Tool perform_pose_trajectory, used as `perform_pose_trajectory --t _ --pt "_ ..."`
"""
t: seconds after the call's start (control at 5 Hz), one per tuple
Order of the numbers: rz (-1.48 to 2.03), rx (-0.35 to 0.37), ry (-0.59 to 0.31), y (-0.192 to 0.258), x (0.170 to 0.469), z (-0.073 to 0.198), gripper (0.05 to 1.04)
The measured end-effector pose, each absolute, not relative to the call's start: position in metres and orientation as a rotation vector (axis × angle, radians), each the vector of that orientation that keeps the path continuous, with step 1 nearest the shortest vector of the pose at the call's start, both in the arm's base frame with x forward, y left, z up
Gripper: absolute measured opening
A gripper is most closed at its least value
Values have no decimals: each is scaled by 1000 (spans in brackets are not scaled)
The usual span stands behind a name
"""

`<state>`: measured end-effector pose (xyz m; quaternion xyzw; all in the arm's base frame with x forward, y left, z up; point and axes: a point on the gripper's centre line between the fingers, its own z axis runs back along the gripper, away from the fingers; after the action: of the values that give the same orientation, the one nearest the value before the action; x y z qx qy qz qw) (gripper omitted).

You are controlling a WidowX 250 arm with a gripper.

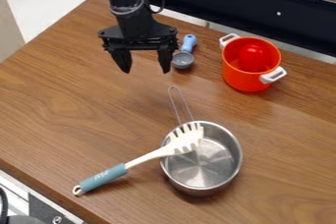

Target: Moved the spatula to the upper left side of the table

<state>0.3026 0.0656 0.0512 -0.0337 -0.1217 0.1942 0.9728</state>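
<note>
My black gripper (145, 66) hangs over the upper part of the table, its two fingers spread open with nothing between them. The spatula (141, 158), with a white slotted head and a blue-grey handle, lies well below it in the view. Its head rests over the left rim of a steel pan (209, 161), and its handle slants down to the lower left onto the wooden table (72, 105).
An orange-red pot (246, 77) with white handles stands at the upper right, something red inside it. A small grey scoop with a blue handle (188, 43) lies just right of the gripper. The pan's wire handle points up toward the gripper. A dark panel borders the table's back.
</note>
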Motion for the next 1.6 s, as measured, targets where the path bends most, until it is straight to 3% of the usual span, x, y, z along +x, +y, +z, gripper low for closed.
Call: perform_pose_trajectory --t 0.6,0.8,1.2,1.6 --pt "65 -119 -186 59 279 41 998" --pt "-73 -75 -179 66 270 54 998" --pt "-475 -12 -106 67 222 47 998" --pt "-646 -18 -102 65 194 34 998"
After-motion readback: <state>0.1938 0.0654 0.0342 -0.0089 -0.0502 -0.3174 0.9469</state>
